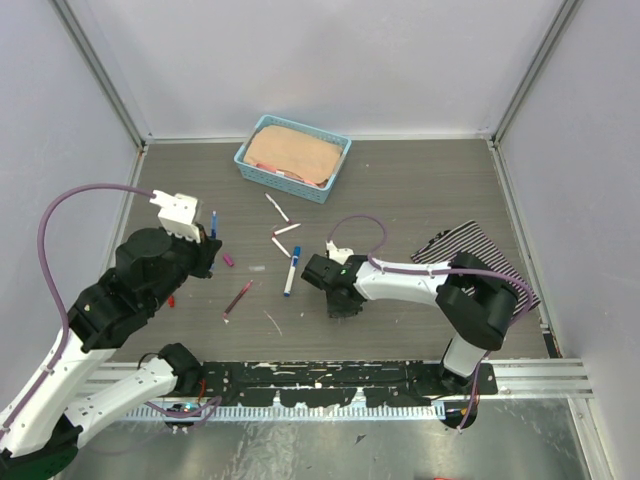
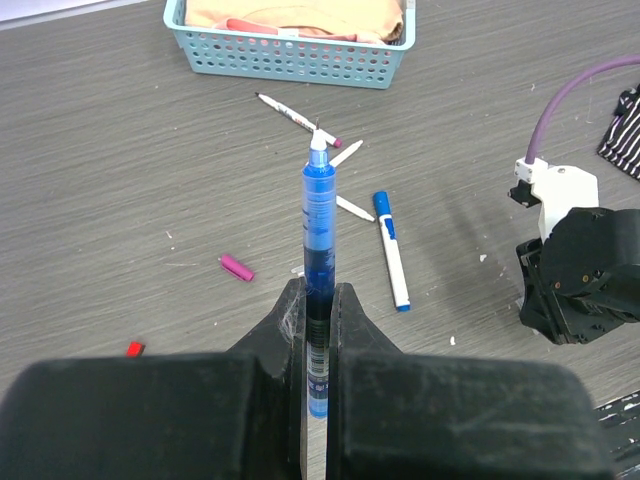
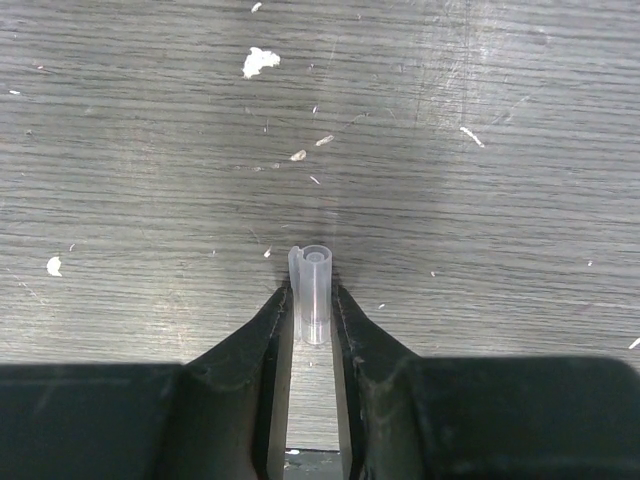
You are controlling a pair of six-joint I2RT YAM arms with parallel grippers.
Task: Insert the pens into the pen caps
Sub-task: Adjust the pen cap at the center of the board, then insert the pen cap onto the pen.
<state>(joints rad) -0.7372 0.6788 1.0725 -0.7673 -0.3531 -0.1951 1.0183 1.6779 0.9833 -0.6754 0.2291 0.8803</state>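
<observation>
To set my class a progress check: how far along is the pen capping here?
Not done yet: the pen is still uncapped. In hand: the left gripper is shut on a bare blue pen, the right gripper slightly open around a clear cap, not yet joined. Left: the white pens near the basket, plus a loose magenta cap and red cap.

Top cam above-behind, down-facing, L wrist sees same basket, R wrist near table
</observation>
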